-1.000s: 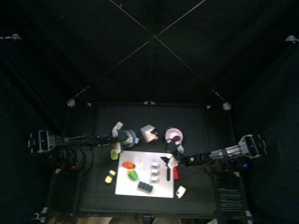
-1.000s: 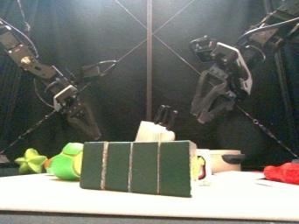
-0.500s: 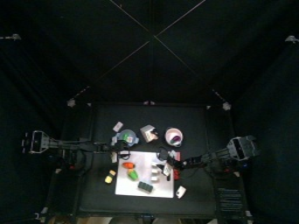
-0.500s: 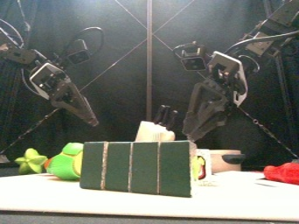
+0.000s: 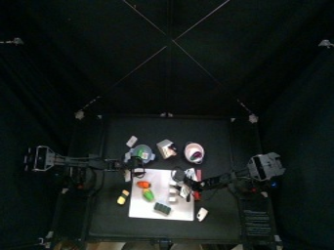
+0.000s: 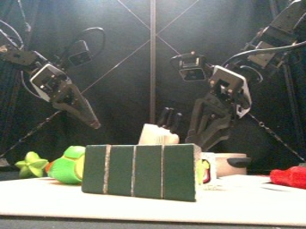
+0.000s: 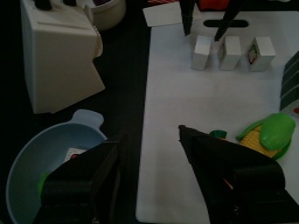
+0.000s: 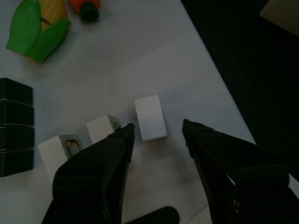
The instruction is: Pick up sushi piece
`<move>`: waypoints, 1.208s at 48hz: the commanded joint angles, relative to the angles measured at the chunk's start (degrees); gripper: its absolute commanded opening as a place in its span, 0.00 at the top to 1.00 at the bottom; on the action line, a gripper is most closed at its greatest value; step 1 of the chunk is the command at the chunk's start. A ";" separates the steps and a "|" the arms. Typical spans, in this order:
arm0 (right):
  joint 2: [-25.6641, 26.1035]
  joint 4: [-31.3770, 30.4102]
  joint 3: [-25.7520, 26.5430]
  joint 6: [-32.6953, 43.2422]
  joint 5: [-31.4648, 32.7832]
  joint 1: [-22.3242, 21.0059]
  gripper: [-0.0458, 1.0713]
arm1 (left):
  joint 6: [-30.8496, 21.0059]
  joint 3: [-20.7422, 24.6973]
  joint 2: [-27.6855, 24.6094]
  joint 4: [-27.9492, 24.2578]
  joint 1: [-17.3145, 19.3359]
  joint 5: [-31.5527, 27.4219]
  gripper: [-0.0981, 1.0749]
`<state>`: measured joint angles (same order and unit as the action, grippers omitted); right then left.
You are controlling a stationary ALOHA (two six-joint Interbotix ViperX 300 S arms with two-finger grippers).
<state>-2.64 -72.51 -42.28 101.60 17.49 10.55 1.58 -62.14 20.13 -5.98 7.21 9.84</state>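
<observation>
Three white sushi pieces lie in a row on the white board. In the right wrist view the nearest piece sits just ahead of my right gripper, whose jaws are open above the board, one to each side of it. The other two pieces lie beside it. The row also shows in the left wrist view. My left gripper is open and empty, held above the board's edge near the bowl. In the front view the right gripper hangs low behind the green block and the left gripper higher at the left.
A dark green striped block stands at the board's front. A toy corn cob and an orange piece lie on the board. A grey-blue bowl and a white block stand off the board on the left arm's side.
My right gripper has come down and moved in over the board toward the sushi pieces. My left arm drew back to the left and has held still since.
</observation>
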 commanded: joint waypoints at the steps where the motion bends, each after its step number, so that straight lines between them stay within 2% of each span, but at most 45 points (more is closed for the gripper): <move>1: 0.35 -0.53 1.49 -0.09 -0.18 -0.18 0.21 | 0.00 0.70 0.35 0.00 -0.09 0.53 0.17; 15: -1.32 -1.49 2.20 -0.09 -0.18 -0.44 0.23 | 0.00 0.62 0.35 0.09 -0.09 1.49 0.17; 29: -1.32 -1.49 2.64 -0.09 0.26 -0.53 0.47 | 0.00 0.44 0.35 0.09 -0.09 1.49 0.17; 35: 0.00 -1.05 2.37 -0.09 0.44 -0.53 0.54 | -0.09 0.35 0.35 0.09 -0.09 1.41 0.17; 51: 7.21 -0.62 -0.18 0.00 3.08 -0.53 0.55 | -0.09 0.35 0.35 0.18 -0.09 1.49 0.17; 58: 7.56 -0.97 0.70 0.00 3.16 -0.62 0.55 | -0.09 0.44 0.44 0.09 -0.09 1.49 0.17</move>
<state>3.08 -73.21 -42.98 101.51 20.48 10.11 1.58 -62.49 20.04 -5.89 7.21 10.72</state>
